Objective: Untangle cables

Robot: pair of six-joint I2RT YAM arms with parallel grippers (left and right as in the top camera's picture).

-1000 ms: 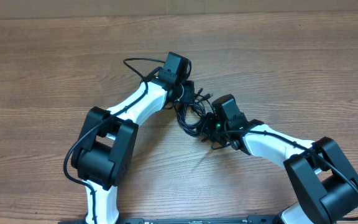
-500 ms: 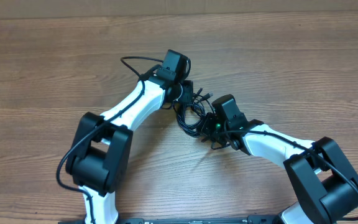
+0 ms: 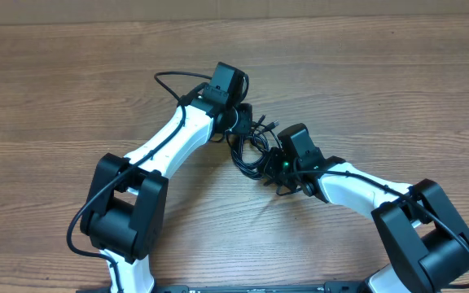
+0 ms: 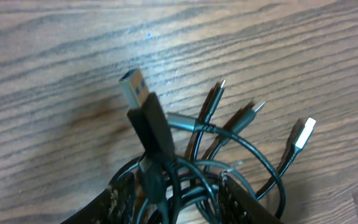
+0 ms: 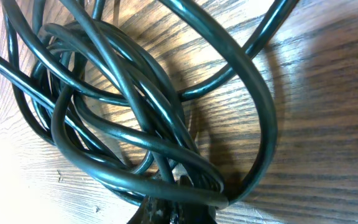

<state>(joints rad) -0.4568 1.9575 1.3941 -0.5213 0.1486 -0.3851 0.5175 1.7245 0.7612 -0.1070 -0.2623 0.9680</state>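
Table [image 3: 397, 73] is holding the whole mess: left arm [image 3: 165, 146] and right arm [image 3: 357, 187] are meeting mid-table over the cables [image 3: 249, 156], which are lying in one knotted clump. Left gripper [image 4: 173, 202] is part open around a bunch of strands under the upright USB plug [image 4: 133, 86], and right gripper [image 5: 173, 211] is pinching several loops. I'm worrying that if both grab multiple strands, pulling apart is just going to cinch the knot tighter. Versus a second ago, the left arm's elbow is swinging out leftward and its gripper is creeping up-left, while the clump is barely budging and the right arm isn't moving
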